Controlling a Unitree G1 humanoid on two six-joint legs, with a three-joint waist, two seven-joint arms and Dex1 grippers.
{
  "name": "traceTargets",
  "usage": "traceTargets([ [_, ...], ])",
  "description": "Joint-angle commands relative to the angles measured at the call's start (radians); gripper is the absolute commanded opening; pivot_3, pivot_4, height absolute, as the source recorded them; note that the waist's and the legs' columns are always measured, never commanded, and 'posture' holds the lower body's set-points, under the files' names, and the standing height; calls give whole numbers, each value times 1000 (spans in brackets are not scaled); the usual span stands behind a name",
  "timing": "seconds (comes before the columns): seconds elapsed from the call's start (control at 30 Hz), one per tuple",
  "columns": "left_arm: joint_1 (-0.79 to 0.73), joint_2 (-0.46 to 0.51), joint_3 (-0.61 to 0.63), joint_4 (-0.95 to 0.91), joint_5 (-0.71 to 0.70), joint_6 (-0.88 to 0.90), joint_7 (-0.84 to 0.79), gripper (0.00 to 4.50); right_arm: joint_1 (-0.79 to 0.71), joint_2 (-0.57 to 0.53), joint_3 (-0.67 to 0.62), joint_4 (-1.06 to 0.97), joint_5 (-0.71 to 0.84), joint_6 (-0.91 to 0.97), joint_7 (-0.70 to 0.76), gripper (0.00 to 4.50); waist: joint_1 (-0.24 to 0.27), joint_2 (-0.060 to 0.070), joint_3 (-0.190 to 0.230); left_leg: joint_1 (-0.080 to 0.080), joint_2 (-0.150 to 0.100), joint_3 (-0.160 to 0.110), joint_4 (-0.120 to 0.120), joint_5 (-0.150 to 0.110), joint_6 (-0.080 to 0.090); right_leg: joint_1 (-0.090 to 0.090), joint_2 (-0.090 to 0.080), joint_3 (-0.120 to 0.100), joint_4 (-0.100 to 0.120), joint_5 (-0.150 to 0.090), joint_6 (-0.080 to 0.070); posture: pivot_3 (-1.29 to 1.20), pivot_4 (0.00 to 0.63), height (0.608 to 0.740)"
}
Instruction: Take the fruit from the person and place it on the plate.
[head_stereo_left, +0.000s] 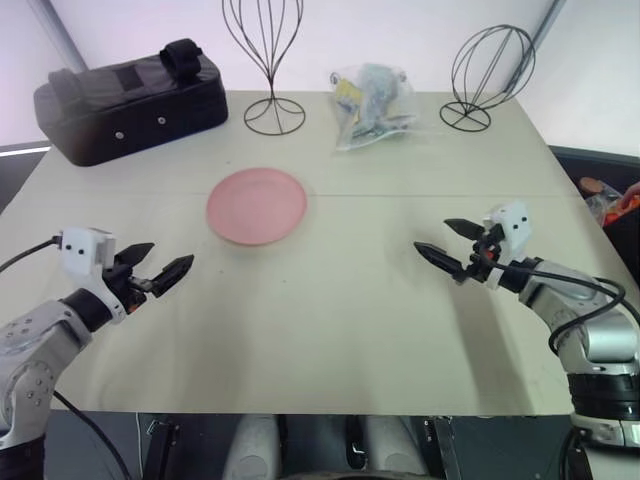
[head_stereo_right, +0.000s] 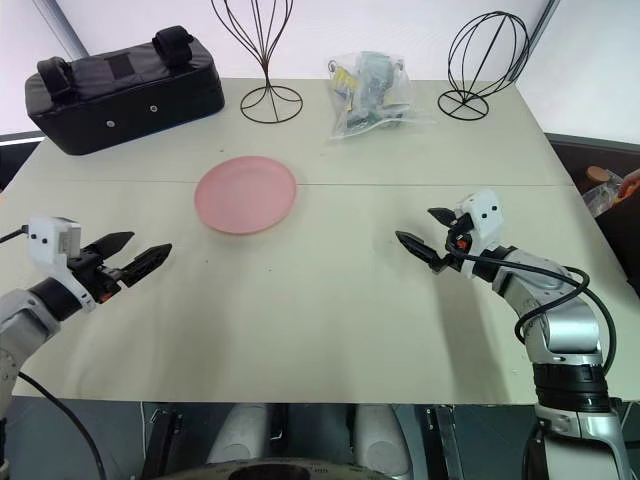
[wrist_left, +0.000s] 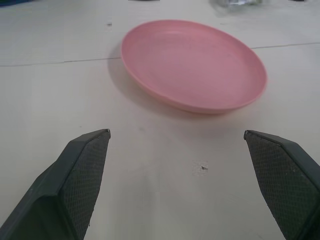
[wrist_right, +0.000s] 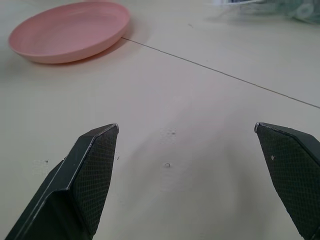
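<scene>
Setting: test lab or studio. Evidence: plain beige desk, white backdrop walls, two wire stands, black equipment bag.

clear plastic bag contents too jumbled to identify, orange items at table's right edge cut off

On my bench I count one pink plate, one black bag, two wire stands and one clear plastic bag of items. My own hands number two: left hand, right hand.
</scene>
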Motion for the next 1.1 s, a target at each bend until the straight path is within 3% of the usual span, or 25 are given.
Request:
traceTargets([
  [0.03, -10, 12, 26, -37, -13, -6, -3, 4500, -15, 0, -8, -24, 1, -16, 3, 4453, 0, 0, 0, 0, 0, 0, 0, 0, 0, 0, 0, 0, 0, 0, 0, 0, 150, 740],
  [1.1, -22, 1, 2, -26, -2, -20, -10, 4500, -4, 10, -5, -21, -14, -27, 1, 4453, -1, 0, 0, 0, 0, 0, 0, 0, 0, 0, 0, 0, 0, 0, 0, 0, 150, 740],
])
